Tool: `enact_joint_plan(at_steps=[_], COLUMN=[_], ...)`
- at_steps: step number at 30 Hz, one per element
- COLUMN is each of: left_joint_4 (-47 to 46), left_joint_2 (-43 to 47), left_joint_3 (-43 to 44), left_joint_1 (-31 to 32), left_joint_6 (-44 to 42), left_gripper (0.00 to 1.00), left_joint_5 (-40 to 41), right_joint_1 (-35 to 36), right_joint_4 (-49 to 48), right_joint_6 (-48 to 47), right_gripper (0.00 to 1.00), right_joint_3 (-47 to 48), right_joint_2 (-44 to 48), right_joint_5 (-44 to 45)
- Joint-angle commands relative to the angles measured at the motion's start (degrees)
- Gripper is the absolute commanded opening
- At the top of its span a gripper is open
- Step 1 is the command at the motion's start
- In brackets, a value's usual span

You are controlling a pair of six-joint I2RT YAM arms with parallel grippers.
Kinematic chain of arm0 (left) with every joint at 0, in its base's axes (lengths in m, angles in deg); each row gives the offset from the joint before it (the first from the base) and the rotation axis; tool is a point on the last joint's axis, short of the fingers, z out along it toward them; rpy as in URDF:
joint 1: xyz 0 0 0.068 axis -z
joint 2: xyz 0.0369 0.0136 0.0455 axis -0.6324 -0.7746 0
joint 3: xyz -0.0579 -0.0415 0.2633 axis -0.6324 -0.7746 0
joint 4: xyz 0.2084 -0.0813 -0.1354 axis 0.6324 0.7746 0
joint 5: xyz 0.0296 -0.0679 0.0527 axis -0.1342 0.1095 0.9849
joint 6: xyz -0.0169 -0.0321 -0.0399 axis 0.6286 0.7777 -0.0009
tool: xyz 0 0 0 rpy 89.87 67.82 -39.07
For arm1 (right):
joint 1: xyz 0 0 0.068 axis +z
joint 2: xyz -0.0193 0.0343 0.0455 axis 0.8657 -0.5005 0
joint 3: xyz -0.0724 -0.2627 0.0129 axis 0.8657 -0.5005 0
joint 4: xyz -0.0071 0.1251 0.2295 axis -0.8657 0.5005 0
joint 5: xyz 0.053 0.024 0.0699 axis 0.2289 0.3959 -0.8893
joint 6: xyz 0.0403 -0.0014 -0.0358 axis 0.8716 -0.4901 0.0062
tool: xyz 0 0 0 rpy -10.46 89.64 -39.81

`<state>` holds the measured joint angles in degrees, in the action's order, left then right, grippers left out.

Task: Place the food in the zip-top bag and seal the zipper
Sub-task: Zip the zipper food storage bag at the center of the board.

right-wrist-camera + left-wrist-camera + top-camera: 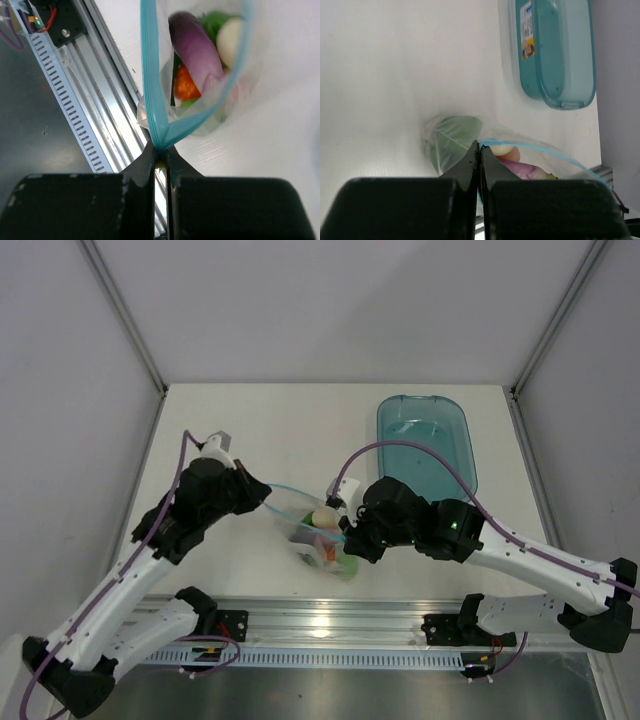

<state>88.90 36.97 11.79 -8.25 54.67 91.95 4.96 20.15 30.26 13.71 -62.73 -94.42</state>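
White tabletop [250,430], left hand [479,146] and right hand [160,151] clamp the zipper [150,75] ends, probably tensioning the filled bag [322,550] to seal.

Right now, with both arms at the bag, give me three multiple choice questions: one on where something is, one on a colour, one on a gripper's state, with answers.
1. Where is the purple eggplant?
A) in the blue tray
B) on the bare table
C) inside the zip-top bag

2. What colour is the zipper?
A) light blue
B) red
C) black

3. How is the right gripper?
A) open above the tray
B) shut on the zipper's end
C) shut on the tray's rim

Answers:
1 C, it shows past the bag's gaping mouth, among the other food.
2 A, the strip along the mouth is light blue in both wrist views.
3 B, its fingers meet with the strip's end pinched between them.
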Motion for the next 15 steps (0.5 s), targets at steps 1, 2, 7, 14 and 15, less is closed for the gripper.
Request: enact_joint_plan(at_steps=[1,2,7,14,15], left_joint_4=[5.61,6.39,7.98,11.94,11.94], left_joint_2=[8.46,10.39,20.76,24.90,25.61], left_joint_3=[1.48,1.21,-3.27,-6.69,-6.96], left_joint_1=[-0.40,-0.40,-0.40,-0.40,-0.40], left_joint_6=[-1.50,-0.98,0.43,3.42,3.42], left_gripper=[0.00,0.01,0.01,0.01,0.01], left_joint_5=[13.39,14.36,14.99,12.53,12.53], right_joint_1=[0.46,0.46,-0.06,-0.24,0.02], right_joint_4=[5.18,5.97,10.81,18.63,20.81], right_joint_6=[0.71,0.79,0.36,-1.93,-2.02], right_gripper=[0.00,0.00,0.00,0.00,0.00], right_joint_3=[1.11,1.64,5.60,16.57,18.33], right_joint_2=[0.33,-0.20,-5.02,-13.02,-13.91], right_joint_5=[2.99,3.08,3.96,4.04,4.57])
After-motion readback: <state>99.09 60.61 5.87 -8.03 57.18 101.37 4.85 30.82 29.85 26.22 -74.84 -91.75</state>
